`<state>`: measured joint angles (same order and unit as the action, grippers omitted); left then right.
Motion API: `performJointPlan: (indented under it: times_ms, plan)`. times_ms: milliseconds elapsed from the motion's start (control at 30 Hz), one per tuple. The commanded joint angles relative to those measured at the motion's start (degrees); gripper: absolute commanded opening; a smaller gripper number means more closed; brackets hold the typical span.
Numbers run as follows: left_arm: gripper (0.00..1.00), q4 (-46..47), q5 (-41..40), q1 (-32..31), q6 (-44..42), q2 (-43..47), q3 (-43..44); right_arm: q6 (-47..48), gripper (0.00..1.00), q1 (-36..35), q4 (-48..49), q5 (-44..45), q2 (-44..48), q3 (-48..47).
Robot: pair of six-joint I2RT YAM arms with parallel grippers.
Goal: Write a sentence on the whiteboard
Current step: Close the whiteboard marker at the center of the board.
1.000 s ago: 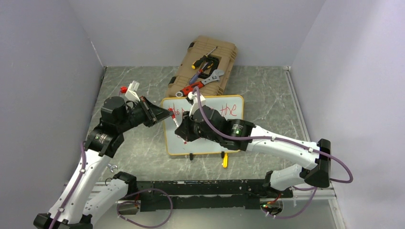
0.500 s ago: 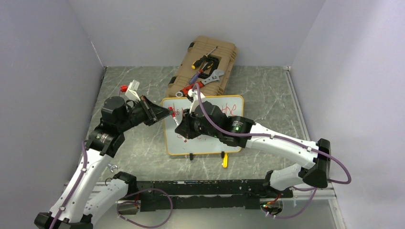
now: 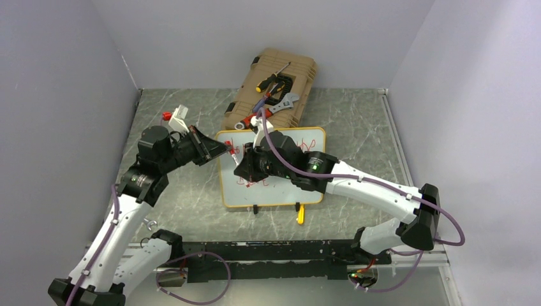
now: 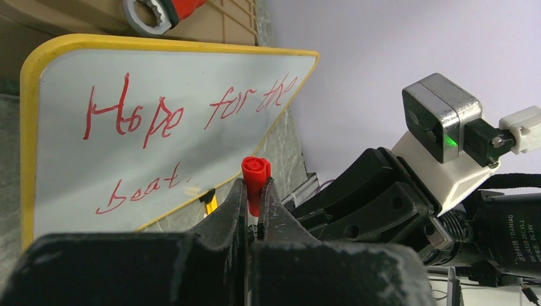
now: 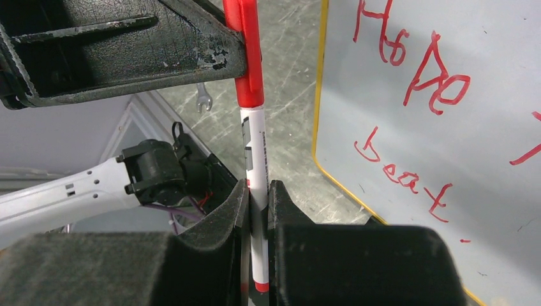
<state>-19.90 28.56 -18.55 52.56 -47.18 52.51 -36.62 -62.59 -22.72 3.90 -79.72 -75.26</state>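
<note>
Whiteboard (image 3: 274, 194) sits mid-desk (image 3: 357, 121), just in front of the tan tool case (image 3: 300, 70), with the red sentence (image 4: 159, 115) across it in two lines. Over its left edge the left hand (image 4: 253, 191) is clamped on a marker's red cap (image 4: 255, 173), and the right hand (image 5: 257, 191) is clamped on the white barrel (image 5: 257, 146).

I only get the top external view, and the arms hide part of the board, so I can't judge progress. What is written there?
Observer: In the left wrist view the sentence on the whiteboard reads "Hope for the" above "beat."
Operator: What does the right arm hold?
Observer: The right pincer is shut on a marker with a white barrel.
Operator: Is it capped?
Observer: The left pincer is shut on a red cap over its tip.
</note>
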Motion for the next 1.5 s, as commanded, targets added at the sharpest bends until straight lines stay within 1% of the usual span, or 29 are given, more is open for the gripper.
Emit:
performJointPlan:
  times_ms: [0,100,233,300,367,400,533,633,700,833,1067,1233,1300,1367,1400,1467]
  plan:
    - [0.00,-9.9,13.1,-1.7,-1.9,0.9,0.6,-0.4,0.00,5.8,11.2,13.2,0.1,-3.8]
    - [0.00,-8.4,14.1,-1.7,-0.7,1.2,0.1,0.7,0.00,5.8,10.8,13.3,-0.7,-4.9]
    - [0.00,-12.5,12.9,-1.7,-3.5,0.8,2.5,-0.4,0.00,6.4,11.3,12.5,-0.3,-4.5]
    - [0.00,-11.2,12.3,-1.7,-1.2,0.6,2.5,0.2,0.00,6.5,11.9,11.8,-0.1,-4.2]
    - [0.00,-11.1,12.1,-1.7,0.9,-0.4,3.3,3.2,0.00,5.8,11.5,11.8,-0.5,-5.2]
    - [0.00,-12.5,11.9,-1.7,0.7,-1.1,4.5,4.3,0.00,5.3,11.4,12.0,-0.7,-5.4]
    - [0.00,-22.5,9.3,-1.7,-5.6,-4.5,12.2,5.1,0.00,5.0,11.1,13.0,-0.4,-4.6]
    - [0.00,-25.8,8.6,-1.6,-7.2,-5.6,14.8,4.7,0.00,4.9,11.3,13.7,-0.2,-3.8]
    - [0.00,-23.7,9.0,-1.6,-5.9,-4.9,14.1,3.6,0.00,5.0,11.7,13.8,0.1,-3.2]
    - [0.00,-18.4,11.2,-1.6,-2.8,-3.4,9.5,2.3,0.00,5.1,13.0,13.2,0.9,-2.6]
    - [0.00,-22.4,12.3,-1.6,-5.8,-2.9,8.7,2.4,0.00,5.7,12.9,14.5,0.9,-3.7]
    - [0.00,-20.3,14.0,-1.7,-4.2,-1.8,6.4,3.5,0.00,5.9,13.7,14.2,0.7,-4.2]
    - [0.00,-21.4,12.7,-1.7,-5.2,-2.4,7.5,4.7,0.00,5.9,13.7,13.7,0.7,-4.5]
    - [0.00,-22.2,10.7,-1.6,-6.6,-4.0,10.8,5.9,0.00,5.7,13.0,12.5,1.3,-4.5]
    - [0.01,-22.8,9.6,-1.6,-7.5,-5.3,12.8,6.4,0.00,5.7,12.5,12.0,1.8,-4.3]
    - [0.12,-23.3,7.8,-1.6,-9.5,-8.8,18.1,7.1,0.00,5.5,10.6,12.1,2.9,-3.7]
